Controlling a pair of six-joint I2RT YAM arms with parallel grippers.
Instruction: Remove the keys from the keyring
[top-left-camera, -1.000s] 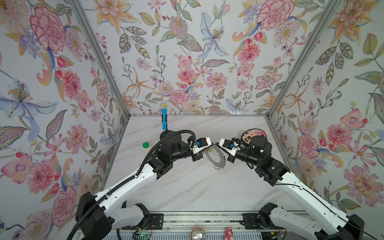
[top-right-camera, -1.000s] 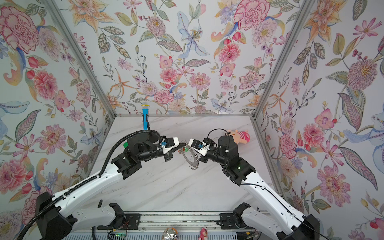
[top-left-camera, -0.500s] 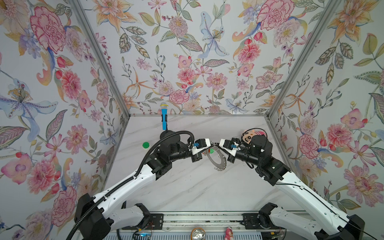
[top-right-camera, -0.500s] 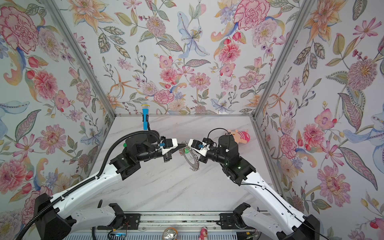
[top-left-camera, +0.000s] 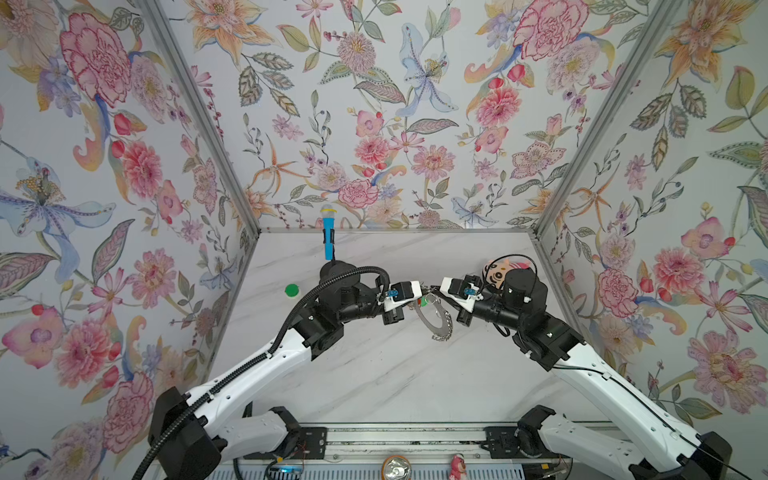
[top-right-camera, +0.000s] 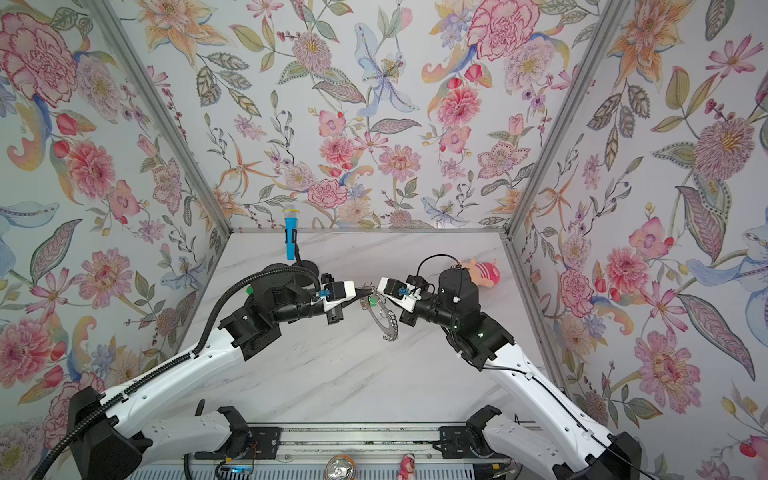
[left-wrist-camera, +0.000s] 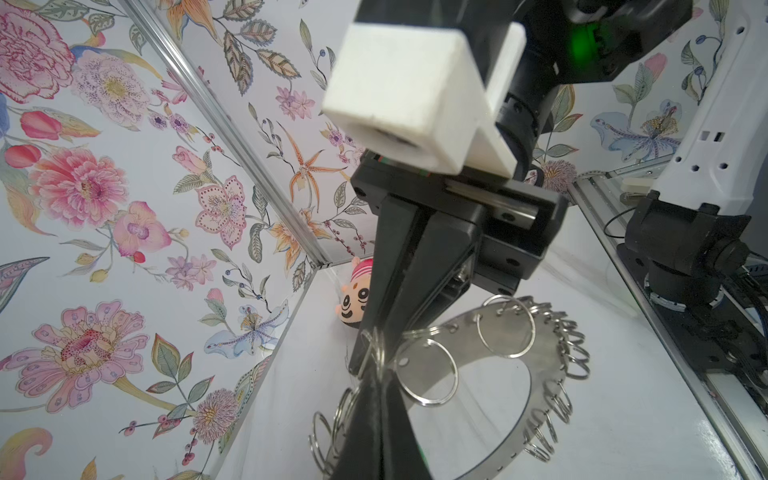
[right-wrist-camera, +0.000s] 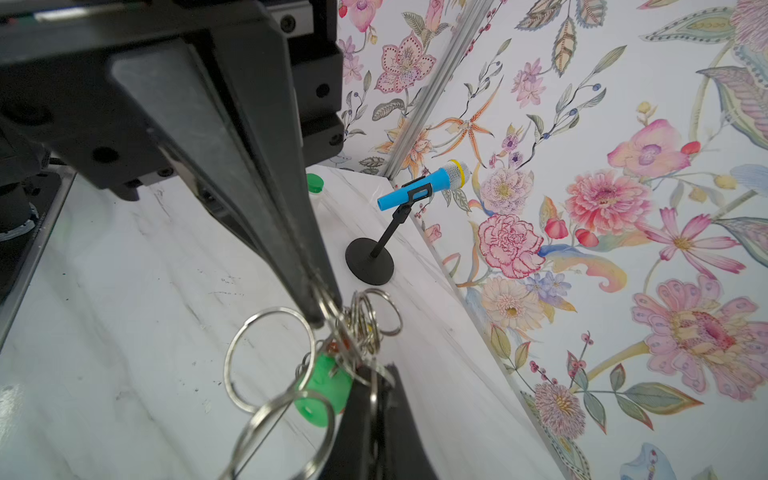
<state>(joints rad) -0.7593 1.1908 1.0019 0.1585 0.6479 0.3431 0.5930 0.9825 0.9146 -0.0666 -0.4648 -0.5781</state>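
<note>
The keyring (top-left-camera: 437, 321) (top-right-camera: 387, 322), a grey metal disc fringed with wire loops, hangs tilted above the marble floor between both arms. In the left wrist view its flat face (left-wrist-camera: 490, 353) spreads out beyond the fingertips. My left gripper (top-left-camera: 420, 291) (left-wrist-camera: 376, 368) is shut on a thin wire loop at the disc's rim. My right gripper (top-left-camera: 431, 291) (right-wrist-camera: 376, 376) meets it tip to tip and is shut on a metal edge of the keyring. The keys show as a small bunch with a green tag (right-wrist-camera: 322, 390) (top-right-camera: 374, 299) and an orange bit, hanging right at the two tips.
A blue toy microphone (top-left-camera: 328, 232) (right-wrist-camera: 424, 189) on a black stand is at the back wall. A round green cap (top-left-camera: 292, 290) lies at the left. A plush toy (top-left-camera: 496, 268) (left-wrist-camera: 353, 299) lies behind the right wrist. A can (top-left-camera: 395, 467) sits at the front rail.
Both grippers stay shut and tip to tip. The disc has swung slightly to the right, and the green tag is still in sight by the tips.
</note>
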